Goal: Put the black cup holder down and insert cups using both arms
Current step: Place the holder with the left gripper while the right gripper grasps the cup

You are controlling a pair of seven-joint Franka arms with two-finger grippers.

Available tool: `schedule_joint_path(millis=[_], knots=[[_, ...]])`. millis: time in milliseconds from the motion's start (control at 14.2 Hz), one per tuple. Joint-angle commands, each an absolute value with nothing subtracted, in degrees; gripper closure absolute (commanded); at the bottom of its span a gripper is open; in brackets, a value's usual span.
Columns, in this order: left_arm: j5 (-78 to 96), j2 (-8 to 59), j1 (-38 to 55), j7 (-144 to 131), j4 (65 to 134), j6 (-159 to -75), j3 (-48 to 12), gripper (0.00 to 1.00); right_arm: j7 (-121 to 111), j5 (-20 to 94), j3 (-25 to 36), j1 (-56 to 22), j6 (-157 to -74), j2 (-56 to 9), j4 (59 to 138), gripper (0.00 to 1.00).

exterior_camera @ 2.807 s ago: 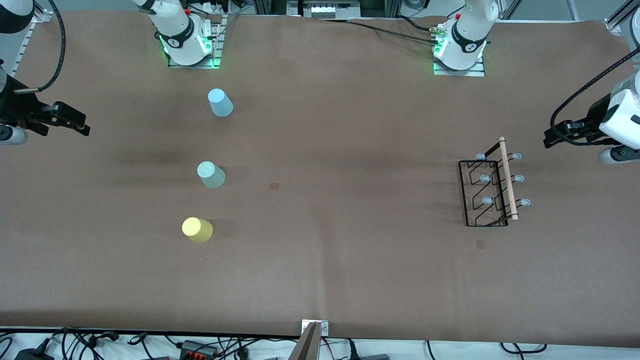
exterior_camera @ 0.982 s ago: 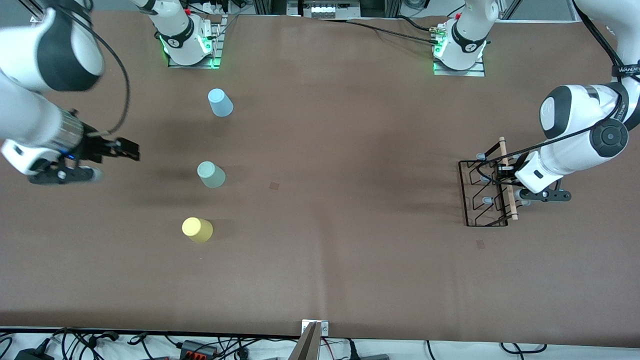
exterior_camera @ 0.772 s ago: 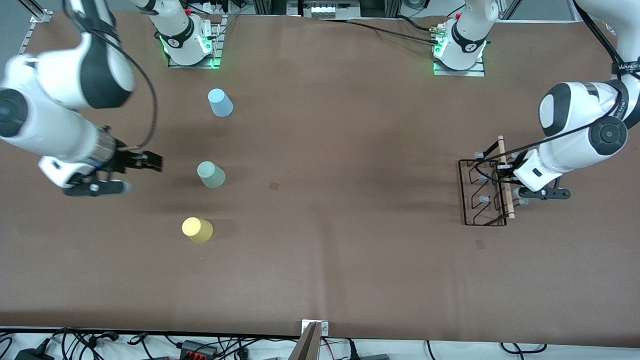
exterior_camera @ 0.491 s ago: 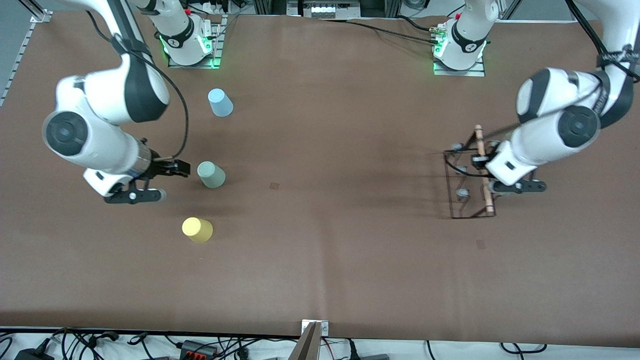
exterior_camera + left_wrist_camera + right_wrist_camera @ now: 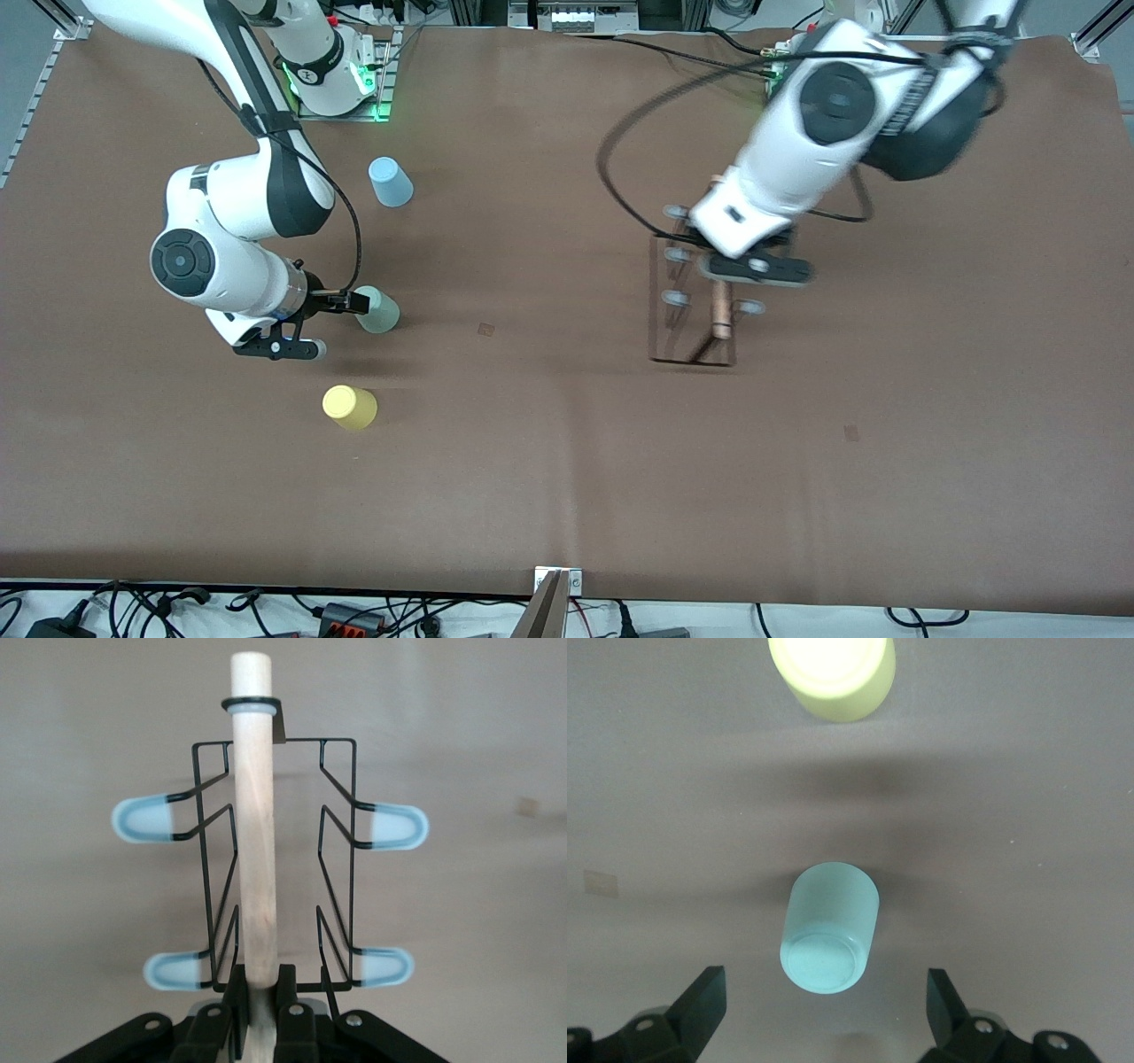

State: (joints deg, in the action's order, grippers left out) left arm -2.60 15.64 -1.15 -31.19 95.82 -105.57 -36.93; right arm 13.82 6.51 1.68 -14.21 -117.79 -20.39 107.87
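Black cup holder (image 5: pixel 695 297) hangs in the air over the middle of the table (image 5: pixel 567 461), carried by its wooden rod (image 5: pixel 255 824) so the pegs stay free. The left gripper (image 5: pixel 257 992) has its jaws clamped on that rod, a grip plain only in the left wrist view. The right gripper (image 5: pixel 824 1010), jaws spread wide, hovers above and short of the upturned mint green cup (image 5: pixel 829 926), the yellow cup (image 5: pixel 831 673) nearby. Only the front view shows the light blue cup (image 5: pixel 390 182).

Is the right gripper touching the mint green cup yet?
Apart. The right wrist view shows the right gripper open, fingers clear of the mint green cup.
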Motion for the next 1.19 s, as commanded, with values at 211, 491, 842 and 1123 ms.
schedule_joint_path(millis=[211, 491, 842, 1123], knots=[[-2.0, 31.2, 9.3, -42.3, 80.4, -104.8, -36.3, 0.99, 18.8, 7.7, 1.8, -16.9, -125.8, -19.5, 115.5, 0.0], [-5.5, 34.8, 13.6, -47.6, 79.1, -108.9, -35.9, 0.99, 19.8, 6.6, 2.0, -18.6, -130.3, -20.0, 117.9, 0.0], [-11.9, 38.1, 18.8, -50.3, 79.1, -111.4, -35.7, 0.99, 20.0, 6.6, 2.1, -18.0, -130.9, -21.0, 119.1, 0.0], [-15.2, 40.4, 19.8, -51.9, 79.1, -111.4, -35.7, 0.92, 20.0, 6.6, 2.1, -18.1, -131.2, -21.6, 119.0, 0.0]])
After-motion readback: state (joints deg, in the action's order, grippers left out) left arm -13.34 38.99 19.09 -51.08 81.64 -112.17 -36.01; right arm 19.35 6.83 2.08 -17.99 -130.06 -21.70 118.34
